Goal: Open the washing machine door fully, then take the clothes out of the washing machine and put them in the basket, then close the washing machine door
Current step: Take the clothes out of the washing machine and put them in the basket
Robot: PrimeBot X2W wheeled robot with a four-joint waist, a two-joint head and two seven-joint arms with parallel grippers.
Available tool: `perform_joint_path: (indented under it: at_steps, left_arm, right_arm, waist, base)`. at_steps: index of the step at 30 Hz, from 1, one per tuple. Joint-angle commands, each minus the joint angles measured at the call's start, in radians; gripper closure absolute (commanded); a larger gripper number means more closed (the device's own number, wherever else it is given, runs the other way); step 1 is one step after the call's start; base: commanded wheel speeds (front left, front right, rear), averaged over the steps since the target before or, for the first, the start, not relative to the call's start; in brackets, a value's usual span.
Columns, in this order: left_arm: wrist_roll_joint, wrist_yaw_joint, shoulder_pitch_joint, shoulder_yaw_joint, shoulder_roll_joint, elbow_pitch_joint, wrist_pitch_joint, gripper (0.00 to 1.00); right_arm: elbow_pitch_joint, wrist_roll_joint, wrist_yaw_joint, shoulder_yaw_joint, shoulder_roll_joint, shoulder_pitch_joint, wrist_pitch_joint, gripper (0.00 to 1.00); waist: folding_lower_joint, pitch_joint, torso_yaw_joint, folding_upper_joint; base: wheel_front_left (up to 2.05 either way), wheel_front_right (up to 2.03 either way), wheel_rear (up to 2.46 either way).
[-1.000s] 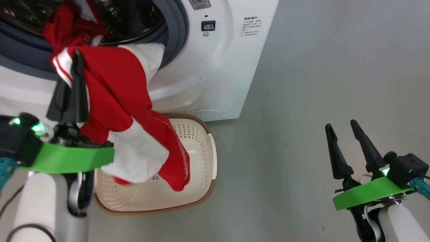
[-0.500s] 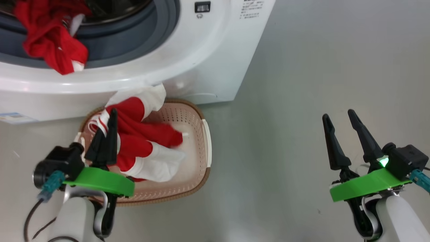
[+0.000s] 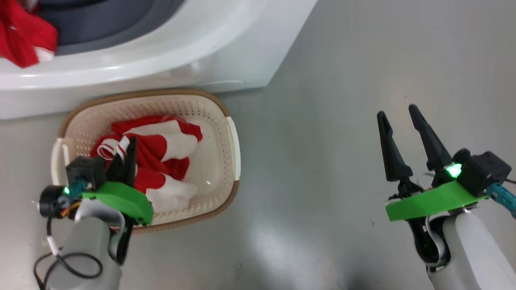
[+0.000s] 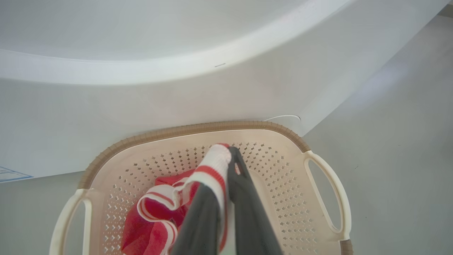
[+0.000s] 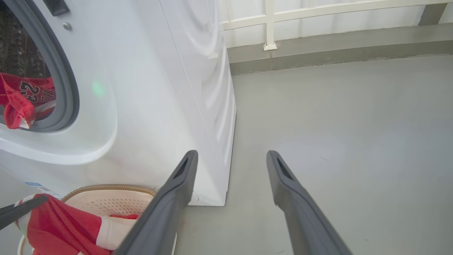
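Observation:
My left gripper (image 3: 131,141) is above the cream basket (image 3: 227,133), shut on the striped trim of a red and white garment (image 3: 161,143). The rest of that garment is heaped on the basket's floor. In the left wrist view the white and red trim (image 4: 216,166) is pinched between the left gripper's (image 4: 230,152) dark fingers, above the basket (image 4: 198,127). More red clothes (image 3: 20,40), one with the number 23 (image 5: 32,90), hang at the washing machine's (image 3: 242,48) open mouth. My right gripper (image 3: 397,112) is open over the floor, holding nothing. The washing machine door is out of view.
The basket stands on grey floor right against the washer's front (image 4: 141,99). A blue label (image 4: 10,174) marks the washer's lower corner. Open floor (image 3: 322,181) lies between basket and right arm. A wall with white rails (image 5: 269,24) stands behind.
The head view has tilted down. My left gripper carried the red garment from the drum's mouth down into the basket, staying shut on it. The right gripper stayed open and still.

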Motion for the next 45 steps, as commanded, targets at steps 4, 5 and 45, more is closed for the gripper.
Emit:
perform_joint_path:
  at_steps: [4, 5, 45]
  left_arm:
    - [0.013, -0.005, -0.062, 0.011, 0.051, 0.072, -0.005, 1.0]
    - [0.015, -0.005, -0.077, 0.008, 0.056, 0.095, -0.005, 1.0]
    - [0.009, -0.004, -0.161, 0.048, 0.036, 0.264, -0.005, 0.0]
  right_arm:
    - [-0.028, -0.002, 0.006, 0.035, 0.009, -0.033, -0.006, 0.0]
    - [-0.027, -0.001, 0.006, 0.04, 0.01, -0.039, -0.006, 0.0]
    - [-0.013, -0.008, 0.006, 0.053, 0.007, -0.071, -0.006, 0.0]
  waist:
    - [0.0, 0.078, -0.041, -0.0001]
    - [0.0, 0.087, -0.047, -0.0001]
    - [0.0, 0.064, -0.035, -0.0001]
  base:
    - [0.0, 0.0, 0.0]
    - [0.0, 0.0, 0.0]
    - [0.0, 0.0, 0.0]
